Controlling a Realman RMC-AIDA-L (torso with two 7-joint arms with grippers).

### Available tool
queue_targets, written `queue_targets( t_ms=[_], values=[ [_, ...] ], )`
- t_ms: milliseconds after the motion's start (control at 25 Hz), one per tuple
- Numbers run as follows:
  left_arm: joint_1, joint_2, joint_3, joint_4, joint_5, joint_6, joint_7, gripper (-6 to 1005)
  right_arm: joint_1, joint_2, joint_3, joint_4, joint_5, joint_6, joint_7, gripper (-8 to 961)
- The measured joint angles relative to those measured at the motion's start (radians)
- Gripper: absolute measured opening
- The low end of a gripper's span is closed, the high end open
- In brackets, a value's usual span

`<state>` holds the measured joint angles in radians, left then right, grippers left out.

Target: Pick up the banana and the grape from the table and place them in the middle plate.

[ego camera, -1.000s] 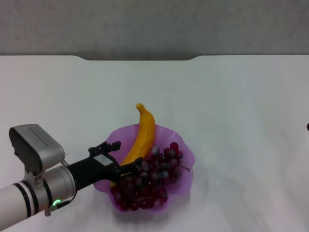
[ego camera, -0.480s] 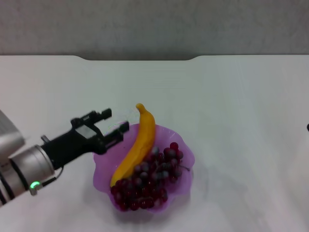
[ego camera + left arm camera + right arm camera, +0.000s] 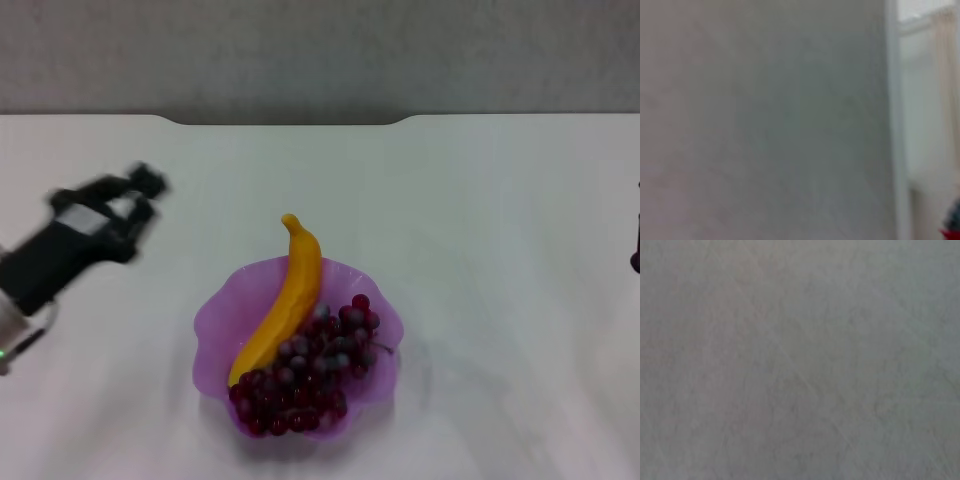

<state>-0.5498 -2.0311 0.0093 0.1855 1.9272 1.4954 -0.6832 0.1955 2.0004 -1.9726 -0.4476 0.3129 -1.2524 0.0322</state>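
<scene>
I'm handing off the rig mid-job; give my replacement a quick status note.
Left gripper: off to the left of the plate, above the table, holding nothing; fingers blurred.
Right gripper: only a dark sliver at the right edge, parked.
Curved yellow-orange banana and bunch of dark red-purple grapes: both lie in the translucent purple scalloped plate, touching.
Done: both fruits placed.
Left: nothing but parking the left arm.

banana (image 3: 283,304) leaning on rim | grape (image 3: 308,374) beside | both in middle plate (image 3: 214,322)

Head view looks forward and down over the white flat surface (image 3: 480,220); both wrist views show mostly blurred grey, sharing nothing recognisable.
</scene>
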Motion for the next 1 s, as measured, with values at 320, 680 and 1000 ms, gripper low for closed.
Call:
queue_targets(
  t_ms=[320, 680, 1000],
  values=[
    [0.151, -0.004, 0.000, 0.006, -0.394, 0.043, 0.060, 165, 0.021, 0.000, 0.009, 0.044, 0.003, -0.005, 0.065, 0],
    [0.230, -0.006, 0.001, -0.007, -0.525, -0.041, 0.131, 37, 0.017, 0.003, 0.101, 0.099, 0.013, -0.019, 0.097, 0],
    [0.248, -0.004, 0.002, -0.031, -0.531, -0.118, 0.178, 37, 0.012, 0.003, 0.296, 0.158, 0.015, -0.088, 0.095, 0]
  ],
)
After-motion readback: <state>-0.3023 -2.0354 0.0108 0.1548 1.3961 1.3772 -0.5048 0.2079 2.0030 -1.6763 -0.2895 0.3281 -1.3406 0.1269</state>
